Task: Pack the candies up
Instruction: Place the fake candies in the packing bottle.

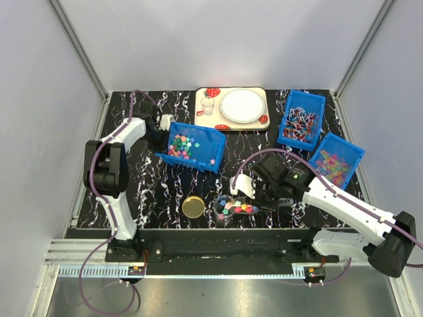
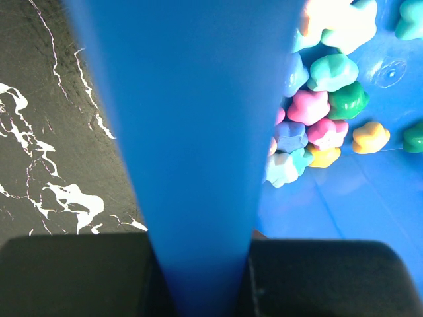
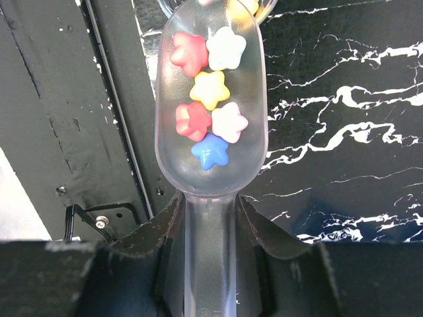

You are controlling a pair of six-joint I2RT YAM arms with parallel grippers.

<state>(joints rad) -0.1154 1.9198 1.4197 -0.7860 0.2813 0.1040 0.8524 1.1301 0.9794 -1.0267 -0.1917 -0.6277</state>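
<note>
**Six stars on the scoop at the jar's mouth**

We have six star-shaped candies (image 3: 210,89) in view, red, yellow, blue and pale ones. They lie in the bowl of a clear plastic scoop (image 3: 211,172) whose tip sits at the rim of the glass jar (image 1: 219,211). More of them show inside that jar, and a heap is piled in the tilted blue bin (image 1: 208,142) further back on the left.

The right hand (image 3: 211,264) is closed narrow on the scoop's handle and carries it level near the front edge. The left hand (image 2: 205,277) is pinched tight on one wall of the tilted blue bin, which stands tipped at an angle.

Under it all we see the counter (image 1: 165,191), black with white marble veining. A gold lid (image 1: 193,207) lies flat just left of the jar. At the back, a strawberry-print tray (image 1: 228,122) carries a white plate (image 1: 242,105). To the right stand a bin of striped sticks (image 1: 285,117) and, nearer, a bin of pastel sweets (image 1: 346,142).

Pale grey walls (image 1: 218,39) framed by metal posts close in the three far sides.
</note>
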